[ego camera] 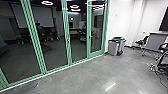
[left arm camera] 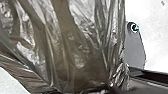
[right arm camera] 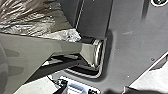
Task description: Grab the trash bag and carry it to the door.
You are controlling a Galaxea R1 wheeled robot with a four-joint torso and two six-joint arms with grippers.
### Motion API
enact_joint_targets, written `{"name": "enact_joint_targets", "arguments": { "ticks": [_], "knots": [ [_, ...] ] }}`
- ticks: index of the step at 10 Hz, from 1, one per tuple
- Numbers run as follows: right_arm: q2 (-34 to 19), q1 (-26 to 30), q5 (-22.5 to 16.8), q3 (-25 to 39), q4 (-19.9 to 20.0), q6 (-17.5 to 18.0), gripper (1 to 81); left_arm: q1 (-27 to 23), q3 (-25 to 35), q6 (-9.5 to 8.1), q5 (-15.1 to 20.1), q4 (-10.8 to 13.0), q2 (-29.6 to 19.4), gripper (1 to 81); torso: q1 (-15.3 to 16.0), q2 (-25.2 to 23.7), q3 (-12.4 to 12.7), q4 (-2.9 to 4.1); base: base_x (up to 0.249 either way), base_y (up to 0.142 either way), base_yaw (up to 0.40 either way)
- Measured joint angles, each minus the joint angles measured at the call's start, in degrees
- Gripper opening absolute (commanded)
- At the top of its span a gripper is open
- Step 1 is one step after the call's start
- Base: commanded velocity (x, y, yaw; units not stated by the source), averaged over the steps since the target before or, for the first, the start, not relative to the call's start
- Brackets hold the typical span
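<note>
The trash bag (left arm camera: 77, 50), a see-through brownish plastic, hangs close up in the left wrist view. Its folds run together at my left gripper (left arm camera: 110, 87), which is shut on it. In the right wrist view, crinkled plastic of the bag (right arm camera: 32, 20) shows beyond the robot's own jointed bar; I cannot tell how my right gripper stands. A green-framed glass door (ego camera: 96, 51) with a handle stands at the end of the glass wall in the head view.
Grey bins (ego camera: 113, 47) stand by the white wall, just right of the door. Farther right are a desk (ego camera: 155, 41), a chair (ego camera: 142, 42) and another chair (ego camera: 163, 60) with a cable on the floor. The glass wall's green frame (ego camera: 33, 35) runs along the left.
</note>
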Motion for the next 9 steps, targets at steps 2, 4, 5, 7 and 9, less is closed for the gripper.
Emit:
{"name": "enact_joint_targets", "arguments": {
  "ticks": [2, 4, 5, 7, 9],
  "knots": [
    [0.30, -0.33, 0.16, 0.13, 0.00, 0.00, 81.1, 0.11, -0.07, 0.00, 0.02, 0.04, -0.17, 1.0, -0.02, 0.00, 0.00, 0.00, 0.189, 0.000, 0.000],
    [0.20, -0.22, 0.22, 0.09, 0.00, 0.00, 81.1, 0.13, -0.05, 0.00, 0.02, 0.06, -0.16, 1.0, -0.02, 0.00, 0.00, 0.00, 0.188, 0.000, 0.000],
    [0.20, -0.21, 0.22, 0.09, 0.00, 0.00, 81.1, 0.13, -0.05, 0.00, 0.02, 0.06, -0.13, 1.0, -0.02, 0.00, 0.00, 0.00, 0.189, 0.000, 0.000],
    [0.09, -0.18, 0.24, 0.06, 0.00, 0.00, 81.1, 0.11, -0.05, 0.00, 0.00, 0.06, -0.13, 1.0, -0.02, 0.00, 0.00, 0.00, 0.188, 0.000, 0.000],
    [0.23, -0.21, 0.22, 0.09, -0.02, 0.00, 81.1, 0.13, -0.05, 0.00, 0.02, 0.06, -0.13, 1.0, -0.02, 0.00, 0.00, 0.00, 0.188, 0.000, 0.000]
  ]
}}
